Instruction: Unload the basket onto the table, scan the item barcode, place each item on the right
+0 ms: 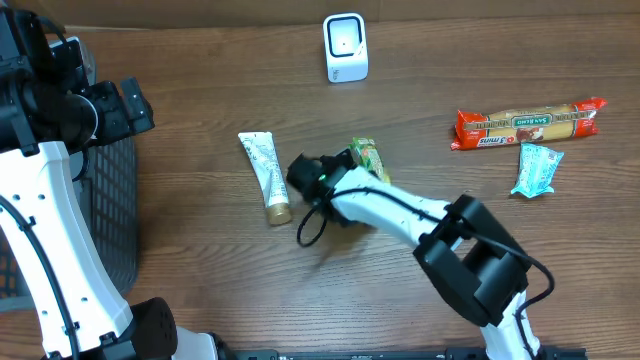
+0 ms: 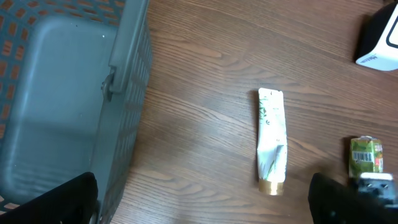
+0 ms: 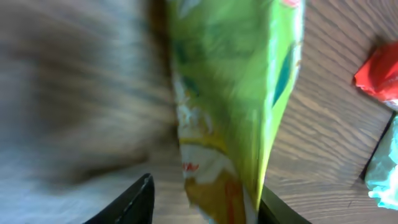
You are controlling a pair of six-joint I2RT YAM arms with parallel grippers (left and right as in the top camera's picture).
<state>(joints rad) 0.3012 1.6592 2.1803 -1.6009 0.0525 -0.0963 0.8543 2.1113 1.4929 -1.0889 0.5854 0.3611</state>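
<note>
Blur smears most of the right wrist view, yet it alone shows the grasp up close. The glossy green-and-yellow plastic snack packet (image 3: 230, 93) stands between the jaws of the right gripper (image 3: 204, 186). They are partly parted: one dark jaw is clear of the film with wood showing in the gap, the other sits at the packet's opposite edge. Past those jaws the same view catches a corner of the long red wrapped biscuit pack (image 3: 378, 74) and the crinkled teal pouch (image 3: 385, 177). Only the overhead view shows the whole brown wood-grain tabletop (image 1: 220, 290), with the white boxy scanner (image 1: 345, 47) well apart from the right jaws. The left wrist view adds a pale panel with fine dark bars on the packet's upper face. It also shows the soft cream tube with a gold cap (image 2: 272, 137) lying flat ahead of the left gripper (image 2: 200, 193). Those jaws are spread wide and hold nothing, and the grey plastic mesh basket (image 2: 56, 112) is off to one side of them.
</note>
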